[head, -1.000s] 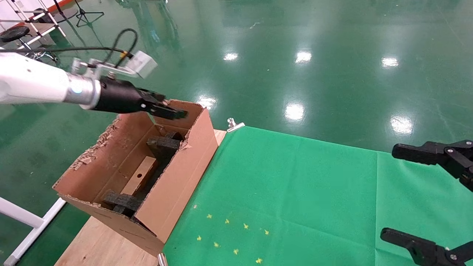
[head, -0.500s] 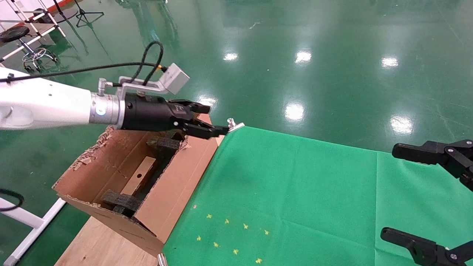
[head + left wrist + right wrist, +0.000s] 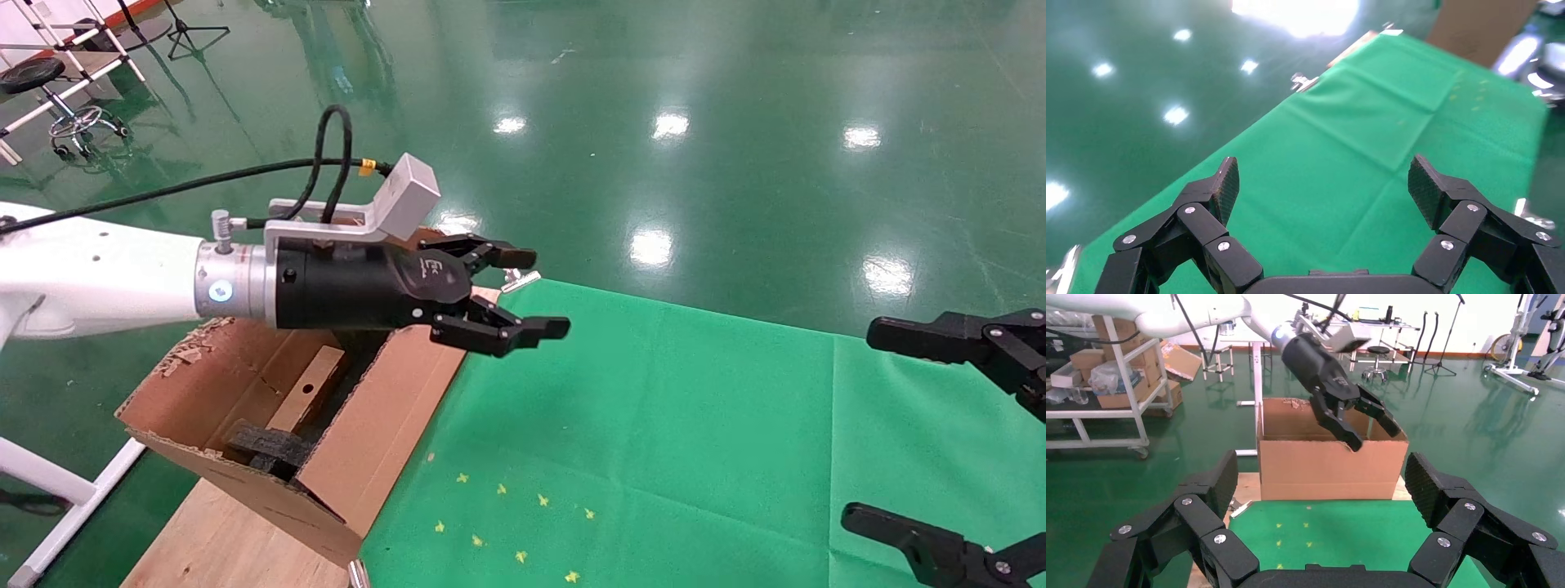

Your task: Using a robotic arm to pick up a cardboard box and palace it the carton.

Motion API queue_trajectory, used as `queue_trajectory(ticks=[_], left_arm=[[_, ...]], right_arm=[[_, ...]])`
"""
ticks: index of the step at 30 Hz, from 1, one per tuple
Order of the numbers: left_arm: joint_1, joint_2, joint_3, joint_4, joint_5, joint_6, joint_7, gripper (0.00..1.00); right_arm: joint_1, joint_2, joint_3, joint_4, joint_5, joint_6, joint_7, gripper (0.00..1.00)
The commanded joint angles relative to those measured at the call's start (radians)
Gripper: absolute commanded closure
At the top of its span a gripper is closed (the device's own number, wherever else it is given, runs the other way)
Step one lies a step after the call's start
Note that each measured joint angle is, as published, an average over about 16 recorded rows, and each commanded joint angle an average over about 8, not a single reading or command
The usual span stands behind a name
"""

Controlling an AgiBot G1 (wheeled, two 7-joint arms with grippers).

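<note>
The large torn-edged carton (image 3: 384,408) stands on the left end of the table; it also shows in the right wrist view (image 3: 1327,465). Inside it the slim brown cardboard box (image 3: 302,400) with a round hole lies next to a black foam block (image 3: 265,445). The white robotic arm carries my left gripper (image 3: 541,292), which hangs open and empty just past the carton's right wall, above the edge of the green cloth (image 3: 1322,177). My right gripper (image 3: 878,429) is parked open at the right edge (image 3: 1321,478), facing the carton.
A green cloth (image 3: 654,425) with small yellow marks (image 3: 507,523) covers the table right of the carton. Bare wood (image 3: 212,539) shows under the carton. A metal clip (image 3: 519,279) holds the cloth's far corner. A white frame rail (image 3: 49,482) stands at lower left.
My left gripper has swung from over the carton's far end to the right and nearer, out past the carton wall above the cloth. The cardboard box stays in the carton. The right arm is still.
</note>
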Motion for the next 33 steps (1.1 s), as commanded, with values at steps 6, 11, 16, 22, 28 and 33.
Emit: queue_trajectory(ticks=[6,11,16,22,28,33], left_arm=[[0.104,-0.021,-0.106,-0.109,-0.083,0.048,0.044,0.0],[0.178,-0.035,-0.181,-0.187,-0.142,0.082,0.076,0.0],[0.252,-0.05,-0.257,-0.265,-0.201,0.116,0.108,0.0],[0.334,-0.066,-0.34,-0.35,-0.266,0.153,0.142,0.0],[0.375,-0.074,-0.381,-0.393,-0.3,0.172,0.156,0.0],[0.37,-0.074,-0.376,-0.387,-0.297,0.171,0.154,0.0]], right_arm=[[0.0,0.0,0.0,0.0,0.0,0.0,0.0,0.0],[0.0,0.0,0.0,0.0,0.0,0.0,0.0,0.0],[0.0,0.0,0.0,0.0,0.0,0.0,0.0,0.0],[0.0,0.0,0.0,0.0,0.0,0.0,0.0,0.0],[0.0,0.0,0.0,0.0,0.0,0.0,0.0,0.0],[0.0,0.0,0.0,0.0,0.0,0.0,0.0,0.0]])
